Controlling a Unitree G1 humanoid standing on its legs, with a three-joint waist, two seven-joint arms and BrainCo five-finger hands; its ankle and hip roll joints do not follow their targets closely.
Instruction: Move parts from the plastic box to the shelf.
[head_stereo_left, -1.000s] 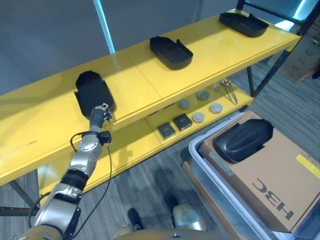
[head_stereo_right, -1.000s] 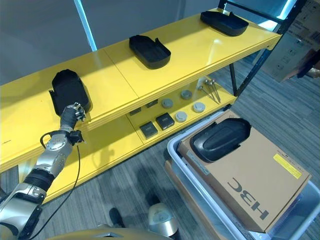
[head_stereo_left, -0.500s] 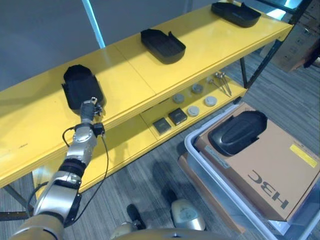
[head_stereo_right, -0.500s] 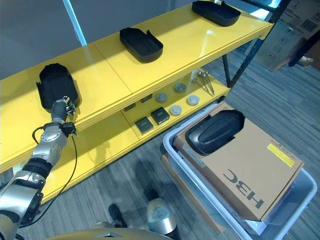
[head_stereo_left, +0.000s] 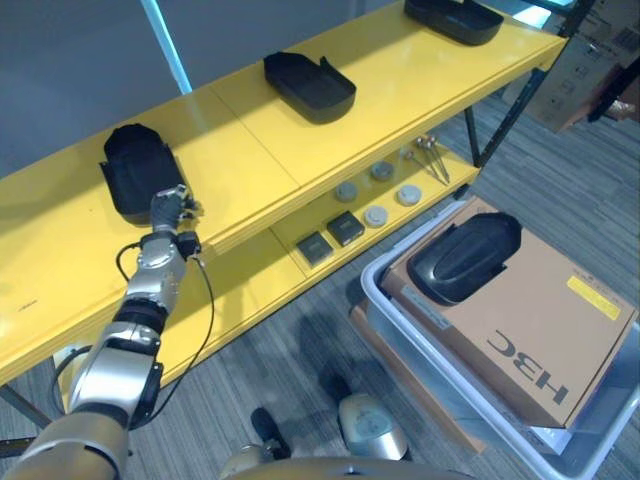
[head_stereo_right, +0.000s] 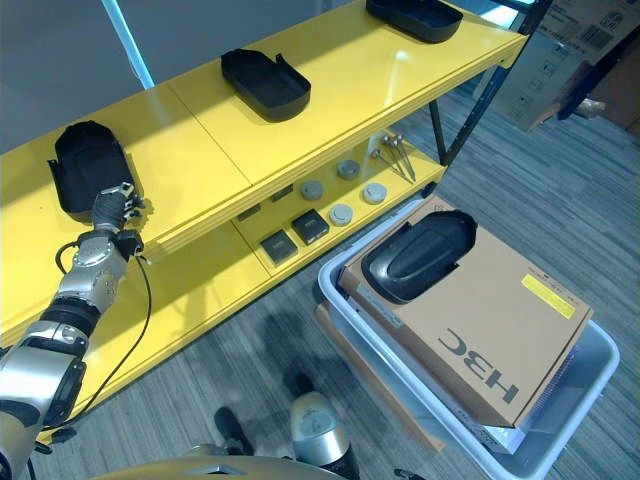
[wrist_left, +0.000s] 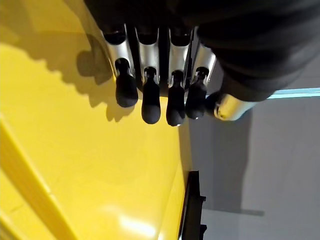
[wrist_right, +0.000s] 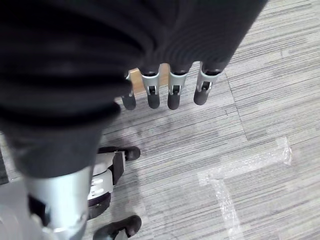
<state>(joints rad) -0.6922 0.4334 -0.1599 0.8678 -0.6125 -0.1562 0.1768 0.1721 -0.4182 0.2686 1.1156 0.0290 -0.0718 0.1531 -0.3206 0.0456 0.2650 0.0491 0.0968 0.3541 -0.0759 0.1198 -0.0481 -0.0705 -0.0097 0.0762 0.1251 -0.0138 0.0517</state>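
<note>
A black moulded part lies on the yellow top shelf at its left end. My left hand is at that part's near right corner, over the shelf, nearly closed and holding nothing; its fingers are straight above the yellow surface. Two more black parts lie further right along the shelf. Another black part rests on a cardboard box inside the grey plastic box. My right hand hangs open over the floor.
The lower shelf carries round discs, small black squares and metal tools. A dark shelf post stands at the right end. Grey carpet lies between the shelf and the plastic box.
The camera has swung, so the whole scene sits further left and up. My left hand has shifted from the part's near edge to its near right corner, off the part.
</note>
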